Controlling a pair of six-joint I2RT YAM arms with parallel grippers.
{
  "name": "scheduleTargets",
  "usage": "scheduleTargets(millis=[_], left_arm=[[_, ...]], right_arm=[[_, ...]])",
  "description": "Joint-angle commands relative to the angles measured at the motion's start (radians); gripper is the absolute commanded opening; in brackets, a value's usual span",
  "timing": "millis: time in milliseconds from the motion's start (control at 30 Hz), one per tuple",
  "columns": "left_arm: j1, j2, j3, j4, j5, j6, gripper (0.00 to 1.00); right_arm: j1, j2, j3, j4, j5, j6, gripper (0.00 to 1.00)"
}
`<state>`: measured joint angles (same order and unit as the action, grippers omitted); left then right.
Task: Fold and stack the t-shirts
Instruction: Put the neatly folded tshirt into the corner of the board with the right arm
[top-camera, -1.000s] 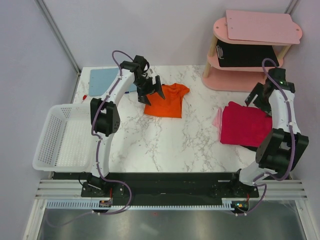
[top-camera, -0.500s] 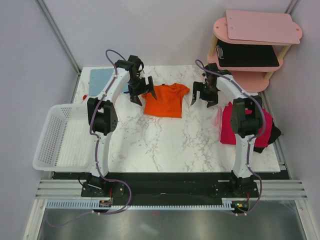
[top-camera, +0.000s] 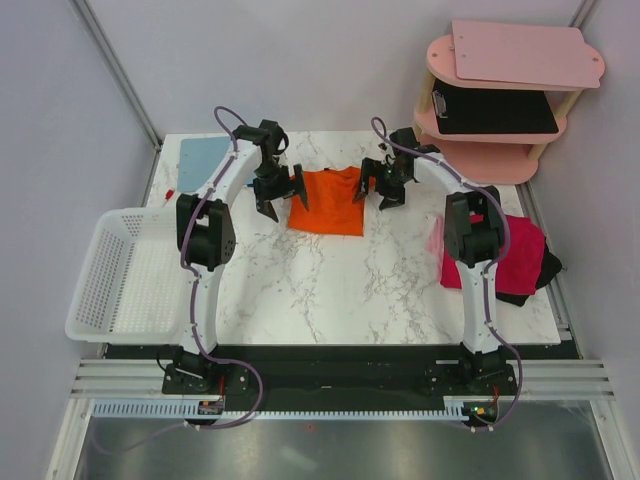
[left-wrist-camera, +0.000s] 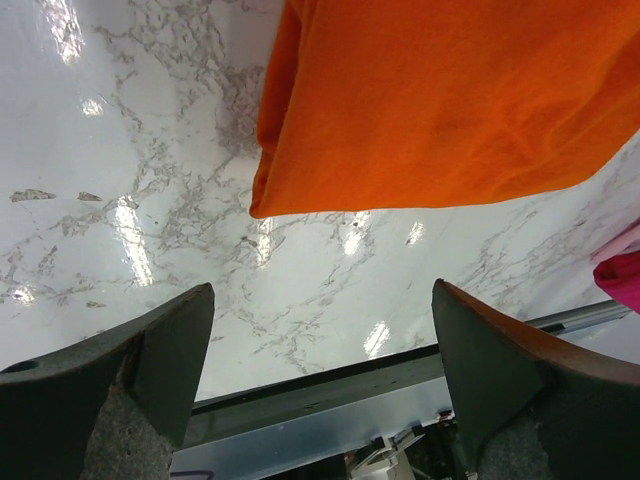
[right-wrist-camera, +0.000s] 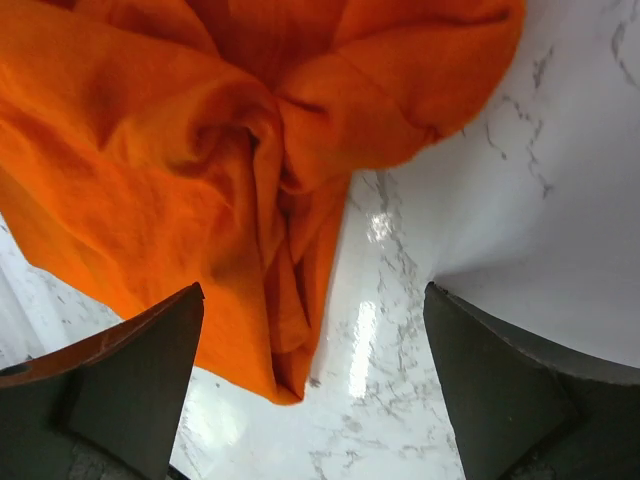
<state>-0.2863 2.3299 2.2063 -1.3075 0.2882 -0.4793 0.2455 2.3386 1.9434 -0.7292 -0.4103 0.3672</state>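
- A white marble table (top-camera: 330, 280) with grey veins fills the middle; its glossy top shows bright spots of overhead light.
- Plain pale lilac walls (top-camera: 300, 60) stand behind and to both sides, with a slanted metal post (top-camera: 115, 70) at the far left.
- A pink shelf unit (top-camera: 470, 165) stands at the far right corner.
- A white mesh basket (top-camera: 85, 290) sits at the left edge.
- A metal rail (top-camera: 330, 380) runs along the near edge.

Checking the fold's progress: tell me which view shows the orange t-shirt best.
Top external: nearly the whole orange t-shirt shows, between the left gripper and right gripper. Left wrist catches a broad part; right wrist only a bunched part.
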Motion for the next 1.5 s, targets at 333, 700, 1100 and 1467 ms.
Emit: scheduleTargets(millis=[333, 700, 1100, 1467], left_arm=[[0.001, -0.086, -0.031, -0.021, -0.046, 0.033, 0.96], [0.001, -0.095, -0.023, -0.03, -0.05, 0.039, 0.96], [-0.001, -0.078, -0.013, -0.018, -0.017, 0.019, 0.95], [-0.02, -0.058, 0.009, 0.001, 0.011, 0.018, 0.95]], right_arm=[[0.072, 0.24, 0.199, 0.113, -0.045, 0.125, 0.98], [0.097, 0.207, 0.143, 0.001, 0.002, 0.075, 0.0], [0.054, -0.09, -0.07, -0.262, 0.168, -0.123, 0.0], [-0.026, -0.39, -0.112, -0.423, 0.304, -0.139, 0.0]])
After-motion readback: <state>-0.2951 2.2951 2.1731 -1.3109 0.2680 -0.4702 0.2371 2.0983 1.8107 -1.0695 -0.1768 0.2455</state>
